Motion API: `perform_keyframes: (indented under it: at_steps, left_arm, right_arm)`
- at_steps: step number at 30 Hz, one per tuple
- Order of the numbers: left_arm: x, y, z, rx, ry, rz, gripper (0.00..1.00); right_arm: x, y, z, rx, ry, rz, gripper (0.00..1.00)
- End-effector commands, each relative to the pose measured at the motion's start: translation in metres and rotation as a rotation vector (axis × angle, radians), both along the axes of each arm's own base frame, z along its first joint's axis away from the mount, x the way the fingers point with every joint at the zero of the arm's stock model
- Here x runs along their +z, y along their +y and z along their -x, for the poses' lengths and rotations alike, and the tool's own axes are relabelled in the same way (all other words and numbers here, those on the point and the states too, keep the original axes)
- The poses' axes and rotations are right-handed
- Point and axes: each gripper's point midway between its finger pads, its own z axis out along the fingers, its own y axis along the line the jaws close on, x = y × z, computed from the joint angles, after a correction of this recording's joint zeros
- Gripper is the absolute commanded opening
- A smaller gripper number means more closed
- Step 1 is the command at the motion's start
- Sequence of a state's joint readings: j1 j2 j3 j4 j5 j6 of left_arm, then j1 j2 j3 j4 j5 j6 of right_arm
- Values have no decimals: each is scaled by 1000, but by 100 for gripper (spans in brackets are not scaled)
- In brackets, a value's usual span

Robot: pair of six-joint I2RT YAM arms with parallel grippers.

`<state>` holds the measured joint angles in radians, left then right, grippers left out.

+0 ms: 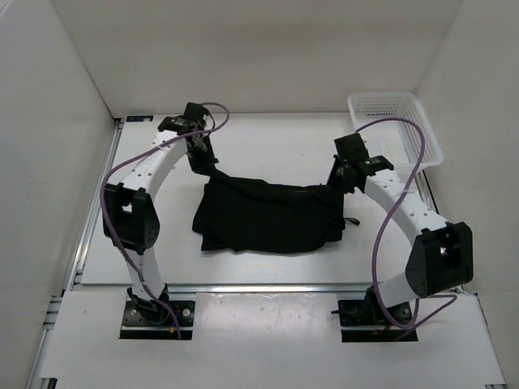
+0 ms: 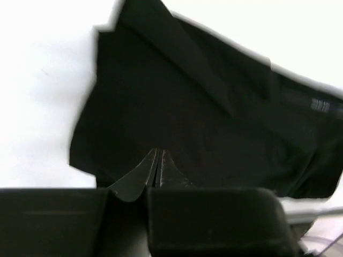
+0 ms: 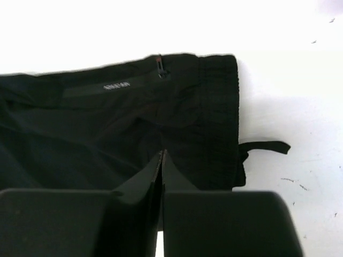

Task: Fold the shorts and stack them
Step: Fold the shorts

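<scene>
The black shorts (image 1: pixel 268 215) lie in a partly folded heap mid-table, their far edge lying between the two arms. My left gripper (image 1: pixel 203 158) is shut and empty above the far left corner of the shorts; in the left wrist view its tips (image 2: pixel 158 152) meet above the black fabric (image 2: pixel 177 96). My right gripper (image 1: pixel 338 180) is shut and empty above the far right corner by the ribbed waistband (image 3: pixel 217 107); its tips (image 3: pixel 162 154) meet above the cloth. A drawstring loop (image 3: pixel 265 147) lies on the table beside the waistband, and a small light label (image 3: pixel 116 85) shows near a seam.
A white plastic mesh basket (image 1: pixel 395 128) stands at the back right corner, just behind the right arm. White walls close the table on the left, back and right. A metal rail (image 1: pixel 268 288) runs along the near edge.
</scene>
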<state>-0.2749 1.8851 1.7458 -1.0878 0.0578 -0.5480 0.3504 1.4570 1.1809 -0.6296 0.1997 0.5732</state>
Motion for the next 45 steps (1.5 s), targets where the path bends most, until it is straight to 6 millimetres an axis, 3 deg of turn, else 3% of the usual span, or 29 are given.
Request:
perform_keyframes:
  at_steps: [1,7,9,10,12,16,18,21,25,26,27,28,29,31,32,33,34,35,36,37,38,39,40,42,43,45]
  left_arm:
    - [-20,-15,17,-22,33,-1,10]
    - [-60,-53,23,-120,128,1,10]
    - [-64,-56,15,-120,131,0,10]
    - [-75,-54,9,-112,143,-27,10]
    - [-82,-53,2,-114,152,-55,10]
    - [-88,-43,-35,-94,115,-95,10]
    - [-102,-36,-38,-90,147,-107,10]
    - [-111,-24,-41,-82,165,-116,10]
    - [-101,-21,-36,-98,157,-101,10]
    - [-94,-21,-35,-111,152,-94,10]
    - [-74,-22,-37,-110,115,-84,10]
    - [-62,-22,-37,-110,97,-79,10]
    - [-44,-23,-42,-117,58,-72,13]
    - [-10,-21,-39,-112,5,-67,24]
    - [1,-17,-40,-103,-16,-62,37]
    - [21,-14,-39,-97,-62,-60,46]
    - [30,-13,-36,-96,-79,-55,50]
    - [35,-7,-33,-84,-86,-54,57]
    - [27,-3,-21,-85,-54,-62,67]
    - [40,5,-16,-68,-88,-54,67]
    - [40,16,-13,-47,-87,-55,67]
    - [24,23,-3,-36,-55,-63,67]
    - [32,28,4,-27,-76,-46,67]
    - [14,43,21,2,-23,-34,67]
    - [17,45,24,7,-40,-13,67]
    - [6,55,35,28,-12,-18,67]
  right_arm:
    - [-17,13,1,69,49,-8,0]
    - [-34,54,-6,190,115,-38,0]
    - [-45,68,-5,212,143,-54,0]
    - [-51,72,-7,219,150,-64,0]
    - [-66,75,-13,209,179,-59,0]
    - [-87,64,-38,152,184,28,0]
    - [-103,54,-51,115,209,47,0]
    - [-123,50,-54,104,251,61,0]
    - [-110,52,-53,111,228,40,0]
    - [-92,54,-55,112,188,26,0]
    - [-83,53,-53,112,179,22,0]
    - [-58,53,-54,113,133,6,0]
    - [-46,51,-54,109,108,6,0]
    - [-3,49,-54,111,12,-13,18]
    - [9,46,-51,106,-10,-12,29]
    - [22,43,-51,97,-45,-12,53]
    - [38,35,-44,92,-82,0,63]
    - [40,22,-40,66,-79,2,72]
    - [42,14,-36,51,-83,1,79]
    - [35,-4,-23,12,-63,-14,88]
    - [29,-12,-15,0,-43,-28,90]
    - [22,-12,-6,14,-18,-79,91]
    - [5,-29,12,-21,31,-105,93]
    - [-8,-36,25,-18,56,-168,94]
    - [-21,-39,42,-11,91,-227,98]
    - [-29,-40,52,5,106,-283,99]
